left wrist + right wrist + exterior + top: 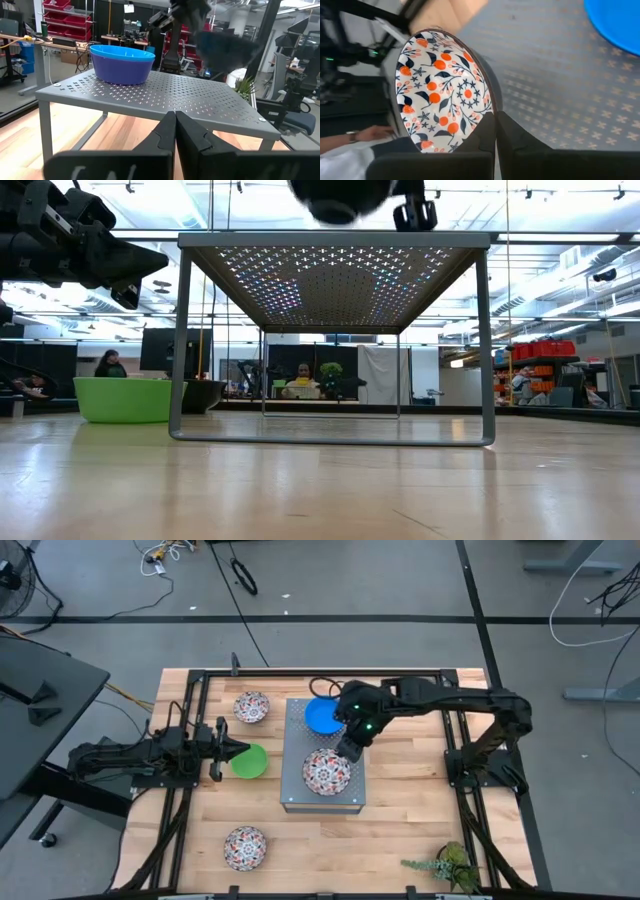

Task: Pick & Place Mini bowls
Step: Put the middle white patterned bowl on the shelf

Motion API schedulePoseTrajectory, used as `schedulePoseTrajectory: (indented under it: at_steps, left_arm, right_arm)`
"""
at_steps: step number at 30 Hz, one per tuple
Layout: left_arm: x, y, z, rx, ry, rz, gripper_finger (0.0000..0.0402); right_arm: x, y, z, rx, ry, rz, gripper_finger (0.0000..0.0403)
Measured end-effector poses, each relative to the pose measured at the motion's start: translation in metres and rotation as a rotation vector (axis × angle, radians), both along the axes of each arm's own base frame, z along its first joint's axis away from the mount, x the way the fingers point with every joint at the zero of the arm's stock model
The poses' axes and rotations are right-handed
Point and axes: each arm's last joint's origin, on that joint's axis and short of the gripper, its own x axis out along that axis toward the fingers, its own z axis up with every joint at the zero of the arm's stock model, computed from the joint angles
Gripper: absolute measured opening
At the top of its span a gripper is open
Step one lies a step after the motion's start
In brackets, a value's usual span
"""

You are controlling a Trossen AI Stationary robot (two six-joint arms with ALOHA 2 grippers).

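Right gripper (347, 751): fingers pinched on rim of floral bowl (326, 771), over grey box (295, 790); right wrist view alone shows the rim grip. Blue bowl (322, 716): on box. Left gripper (240, 751): closed, empty, beside green bowl (250, 761). Two floral bowls on table (400, 840).

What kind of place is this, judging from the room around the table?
Probably a robotics lab or workshop: a wooden table inside a black frame, shelves of red storage bins, and people seated at desks in the background.

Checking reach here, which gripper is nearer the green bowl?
Left. The left gripper sits right beside the green bowl; the right gripper is over the grey perforated box, farther off.
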Motion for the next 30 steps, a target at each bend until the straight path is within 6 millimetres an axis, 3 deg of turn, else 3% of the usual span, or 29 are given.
schedulePoseTrajectory:
  at_steps: [11,30]
  left_arm:
    - [0.0,0.0,0.0,0.0,0.0,0.0,0.0014]
    - [0.0,0.0,0.0,0.0,0.0,0.0,0.0014]
  right_arm:
    - [0.003,-0.014,-0.015,-0.021,0.077,-0.005,0.0]
    - [0.008,-0.016,-0.027,-0.043,0.137,-0.003,0.0]
